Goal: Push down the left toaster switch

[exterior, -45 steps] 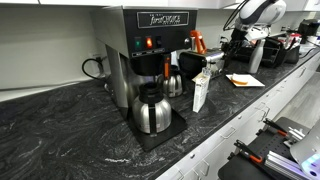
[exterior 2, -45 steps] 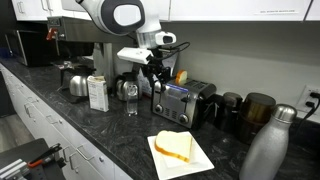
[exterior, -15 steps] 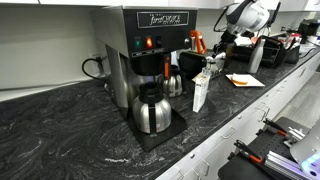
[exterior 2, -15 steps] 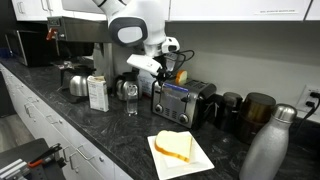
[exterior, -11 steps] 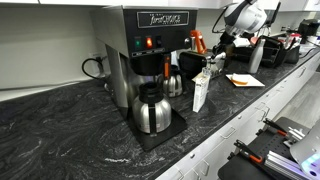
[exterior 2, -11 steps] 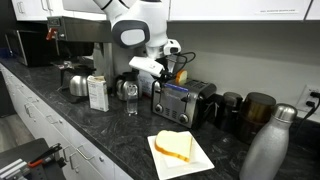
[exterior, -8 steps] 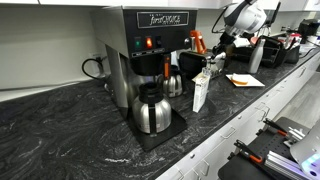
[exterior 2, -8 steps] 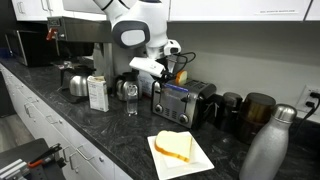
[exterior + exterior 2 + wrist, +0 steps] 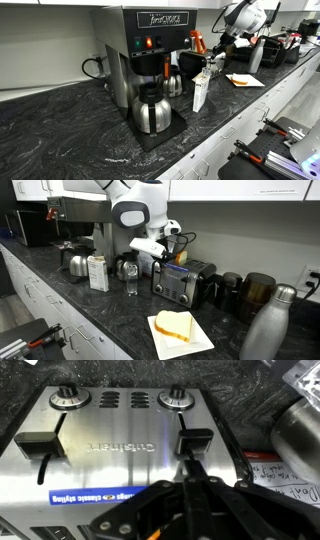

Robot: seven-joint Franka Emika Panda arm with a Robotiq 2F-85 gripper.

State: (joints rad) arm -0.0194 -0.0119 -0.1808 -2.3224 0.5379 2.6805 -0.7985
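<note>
gripper (image 9: 194,466) closed — over toaster (image 9: 120,446)

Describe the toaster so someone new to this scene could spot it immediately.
On the dark counter, look just behind the white plate of bread. The toaster is the low box there with a steel front carrying two knobs and two levers, unlike the round dark canisters beside it.
</note>
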